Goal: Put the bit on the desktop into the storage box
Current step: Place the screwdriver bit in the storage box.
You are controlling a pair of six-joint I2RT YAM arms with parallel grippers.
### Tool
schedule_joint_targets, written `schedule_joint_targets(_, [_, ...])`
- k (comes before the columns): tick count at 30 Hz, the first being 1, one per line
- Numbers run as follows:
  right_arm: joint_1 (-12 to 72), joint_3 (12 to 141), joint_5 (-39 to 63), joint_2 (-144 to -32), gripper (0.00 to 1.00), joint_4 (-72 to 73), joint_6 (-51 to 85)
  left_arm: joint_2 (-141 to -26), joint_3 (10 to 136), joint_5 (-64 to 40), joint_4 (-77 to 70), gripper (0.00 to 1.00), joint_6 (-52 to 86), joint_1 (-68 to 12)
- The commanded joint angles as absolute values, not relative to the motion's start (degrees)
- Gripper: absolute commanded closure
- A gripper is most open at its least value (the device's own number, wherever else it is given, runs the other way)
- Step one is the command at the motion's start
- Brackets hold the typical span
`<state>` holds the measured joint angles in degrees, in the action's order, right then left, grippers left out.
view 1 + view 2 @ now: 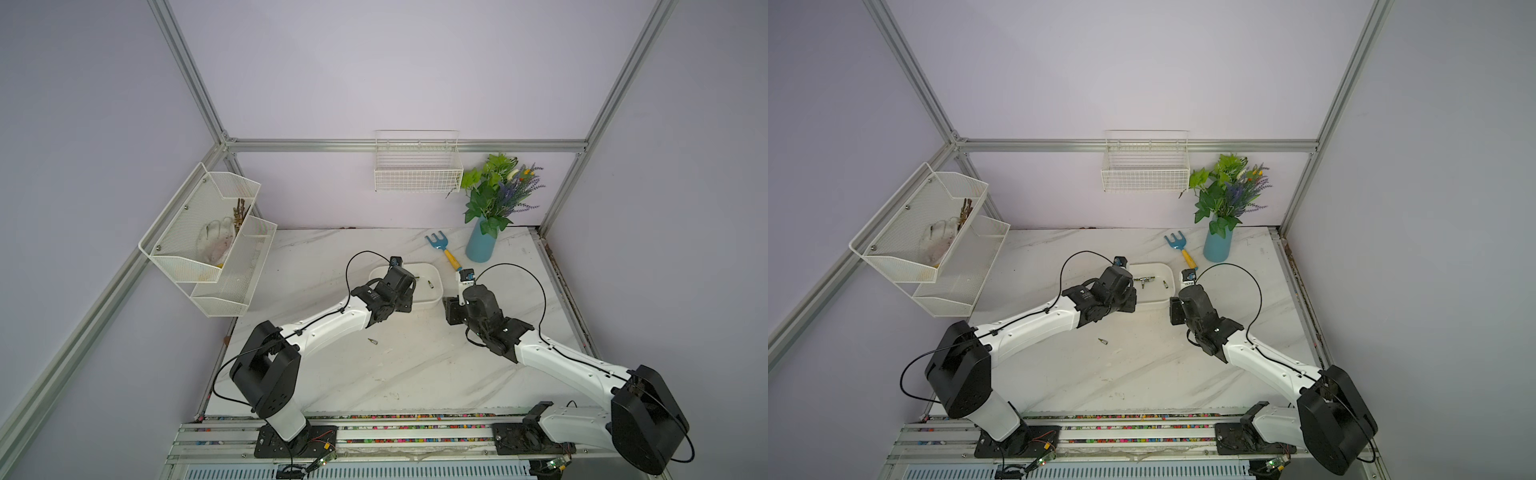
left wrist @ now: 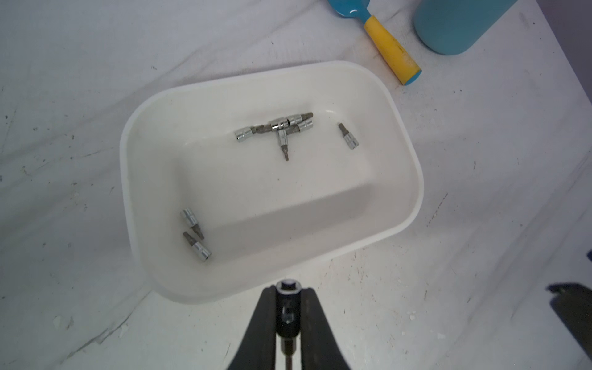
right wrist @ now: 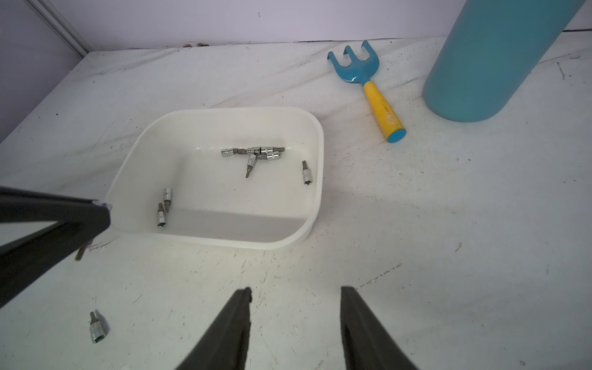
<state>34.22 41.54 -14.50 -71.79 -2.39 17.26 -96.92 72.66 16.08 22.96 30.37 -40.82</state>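
The white storage box point(image 2: 413, 192) lies on the marble desktop with several silver bits point(image 2: 278, 126) inside. My left gripper point(image 2: 287, 289) hangs just outside the box's near rim, shut on a dark bit point(image 2: 286, 309) with its socket end up between the fingertips. In the right wrist view the left fingers point(image 3: 80, 217) reach to the box's corner. One silver bit point(image 1: 372, 341) point(image 1: 1103, 341) point(image 3: 97, 330) lies loose on the desktop between the arms. My right gripper point(image 3: 296, 291) is open and empty over bare table, a little short of the box point(image 3: 317, 192).
A blue garden fork with a yellow handle point(image 1: 442, 249) lies behind the box, next to a blue vase of plants point(image 1: 480, 245). White wire baskets hang on the back wall point(image 1: 417, 174) and the left frame point(image 1: 208, 237).
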Motion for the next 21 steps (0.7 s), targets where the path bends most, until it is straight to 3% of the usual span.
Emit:
schedule_joint_targets(1, [34.0,40.4,-15.6,-70.3,0.51,-0.7,16.6,-101.3,76.3,15.6,19.0,0.84,27.3,-38.4])
schedule_joint_targets(11, [34.0,40.6,-15.0,-70.5,0.5,-0.8,16.6,-108.3,80.8,12.3,14.8,0.82,25.7,-33.4])
schedule_joint_targets(16, [33.9,40.6,-13.9,-70.3,0.5,-0.6,16.3,-107.0,80.5,11.5,15.1,0.5,26.4,-32.9])
schedule_joint_targets(21, [34.0,41.3,-6.5,-70.7,0.5,-0.6,13.6,-100.9,76.9,12.2,15.1,0.31,27.4,-32.7])
